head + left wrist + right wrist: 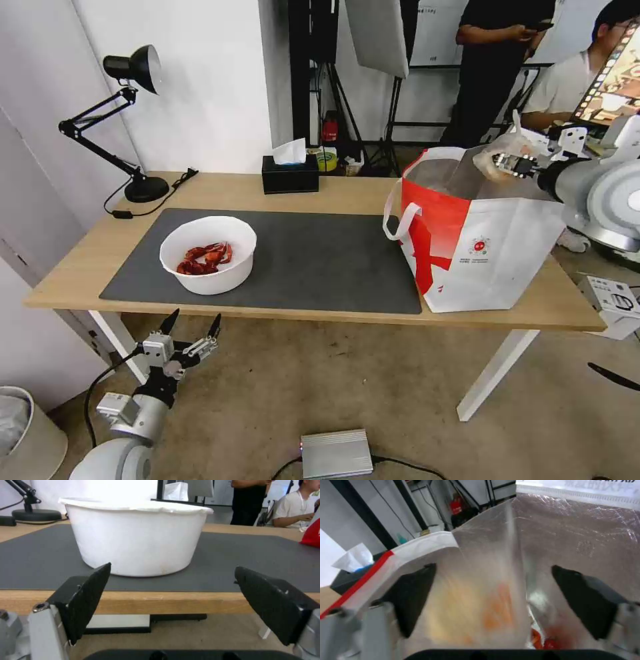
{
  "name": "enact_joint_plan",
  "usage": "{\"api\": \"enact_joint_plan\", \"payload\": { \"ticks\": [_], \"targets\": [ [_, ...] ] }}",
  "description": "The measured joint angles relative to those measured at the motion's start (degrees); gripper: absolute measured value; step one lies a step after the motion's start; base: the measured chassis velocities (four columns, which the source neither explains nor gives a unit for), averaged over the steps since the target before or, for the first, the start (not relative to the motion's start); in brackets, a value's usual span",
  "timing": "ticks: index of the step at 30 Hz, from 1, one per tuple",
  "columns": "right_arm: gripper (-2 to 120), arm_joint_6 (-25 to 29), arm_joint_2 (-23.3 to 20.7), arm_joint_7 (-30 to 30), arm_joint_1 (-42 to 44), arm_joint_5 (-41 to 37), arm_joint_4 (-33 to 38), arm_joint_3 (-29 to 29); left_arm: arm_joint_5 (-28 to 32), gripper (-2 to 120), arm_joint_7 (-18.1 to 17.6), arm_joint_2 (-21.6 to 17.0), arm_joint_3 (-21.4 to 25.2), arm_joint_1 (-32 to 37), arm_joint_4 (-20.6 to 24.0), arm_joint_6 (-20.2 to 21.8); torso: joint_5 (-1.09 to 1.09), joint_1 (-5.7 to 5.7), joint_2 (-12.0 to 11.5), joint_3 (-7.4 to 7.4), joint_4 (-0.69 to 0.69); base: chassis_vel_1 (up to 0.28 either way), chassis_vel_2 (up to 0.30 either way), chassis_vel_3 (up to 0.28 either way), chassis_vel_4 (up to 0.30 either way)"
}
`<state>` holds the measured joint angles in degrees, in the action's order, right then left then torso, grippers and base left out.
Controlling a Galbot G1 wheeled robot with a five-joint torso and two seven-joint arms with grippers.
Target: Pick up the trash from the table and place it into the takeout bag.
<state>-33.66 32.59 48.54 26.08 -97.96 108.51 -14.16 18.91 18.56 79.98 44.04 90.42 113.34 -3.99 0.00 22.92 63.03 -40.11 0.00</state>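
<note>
blurred: clear bag of orange stuff [480,610] between right end effector fingers | hidden: takeout bag [493,267] floor | in view: worktop [150,602] ends

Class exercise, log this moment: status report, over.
Left gripper open, low before crayfish bowl. Right gripper open over takeout bag, clear orange-filled bag between jaws. Nothing blocking the mouth.

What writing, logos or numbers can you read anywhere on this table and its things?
None reads clearly.
Takeout bag: small round red logo with tiny print beneath, too small to read.
Grey printing on the bag's rim: blurred, cut off.
White bowl and tissue box: no text seen.
</note>
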Motion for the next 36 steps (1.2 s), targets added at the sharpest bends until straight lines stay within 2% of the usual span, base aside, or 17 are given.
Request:
{"api": "enact_joint_plan", "payload": {
  "ticks": [3, 5, 10, 11, 13, 14, 17, 18, 20, 22, 24, 29, 36],
  "targets": [
    [100, 0.9, 0.2, -0.2, 0.9, -0.3, 0.4, -0.6, 0.0, 100, 0.0, 0.0, 0.1, 0.4, 0.4, 0.1, 0.01, 0.0, 0.0, 0.0, 0.0, 0.0, 0.0, 0.0, 0.0],
    [100, 1.4, 0.3, -0.6, 1.2, -0.2, 0.6, -0.8, 0.0, 100, 0.0, 0.0, 0.1, 0.5, 0.4, 0.1, 0.0, 0.0, 0.0, 0.01, 0.0, 0.0, 0.0, 0.0, 0.0],
    [100, 6.0, 0.7, -6.4, 3.5, 4.1, 1.4, -1.8, -0.1, 100, 0.0, 0.2, 0.1, 0.7, 0.7, 0.1, 0.0, 0.0, 0.0, 0.01, 0.01, 0.0, 0.0, 0.0, 0.0],
    [100, 11.4, 0.9, -13.6, 5.6, 9.6, 1.8, -2.4, -0.1, 100, 0.0, 0.5, 0.1, 0.8, 1.0, 0.1, 0.0, 0.0, 0.0, 0.0, 0.01, 0.0, 0.0, 0.0, 0.0],
    [100, 17.0, 0.9, -20.9, 8.1, 15.9, 2.2, -2.8, -0.3, 100, 0.0, 0.8, 0.1, 0.9, 1.1, 0.1, 0.01, -0.01, 0.0, 0.01, 0.0, 0.0, 0.0, 0.0, 0.0],
    [100, 17.0, 0.9, -20.9, 8.1, 15.9, 2.2, -2.8, -0.3, 100, 0.0, 0.8, 0.1, 0.9, 1.1, 0.1, 0.01, -0.01, 0.0, 0.01, 0.0, 0.0, 0.0, 0.0, 0.0],
    [100, 24.7, 1.0, -30.3, 11.8, 24.4, 2.8, -3.4, -0.3, 100, 0.0, 0.8, 0.2, 0.8, 1.3, 0.1, 0.0, -0.01, 0.0, 0.01, 0.0, 0.0, 0.0, 0.0, 0.0],
    [100, 24.7, 1.0, -30.3, 11.8, 24.4, 2.8, -3.4, -0.3, 100, 0.0, 0.8, 0.2, 0.8, 1.3, 0.1, 0.0, -0.01, 0.0, 0.01, 0.0, 0.0, 0.0, 0.0, 0.0],
    [100, 29.0, 1.4, -34.9, 14.3, 29.3, 3.7, -3.7, -0.3, 100, 0.0, 0.7, 0.4, 0.6, 1.5, 0.2, 0.0, -0.01, 0.0, 0.01, 0.0, 0.0, 0.0, 0.0, 0.0],
    [100, 30.6, 1.7, -36.3, 15.3, 31.2, 4.1, -3.7, -0.3, 100, 0.0, 0.7, 0.5, 0.5, 1.5, 0.3, 0.0, -0.01, 0.0, 0.01, 0.0, 0.0, 0.0, 0.0, 0.0],
    [99, 34.8, 2.8, -40.5, 18.0, 36.6, 5.3, -3.6, -0.2, 100, -0.1, 0.6, 0.8, 0.5, 1.5, 0.4, 0.0, -0.01, 0.0, 0.01, 0.0, 0.0, 0.0, 0.0, 0.0],
    [98, 40.5, 4.6, -45.5, 21.3, 43.6, 7.5, -2.3, -0.1, 100, -0.1, 0.5, 1.0, 0.4, 1.5, 0.4, 0.0, -0.01, 0.0, 0.0, 0.01, 0.0, 0.0, 0.0, 0.0],
    [98, 43.3, 7.4, -48.2, 27.6, 51.8, 10.0, -2.4, 0.1, 100, -0.2, 0.5, 1.2, 0.1, 1.7, 0.7, -0.01, -0.01, 0.0, 0.0, 0.01, 0.0, 0.0, 0.0, 0.0]
  ]
}}
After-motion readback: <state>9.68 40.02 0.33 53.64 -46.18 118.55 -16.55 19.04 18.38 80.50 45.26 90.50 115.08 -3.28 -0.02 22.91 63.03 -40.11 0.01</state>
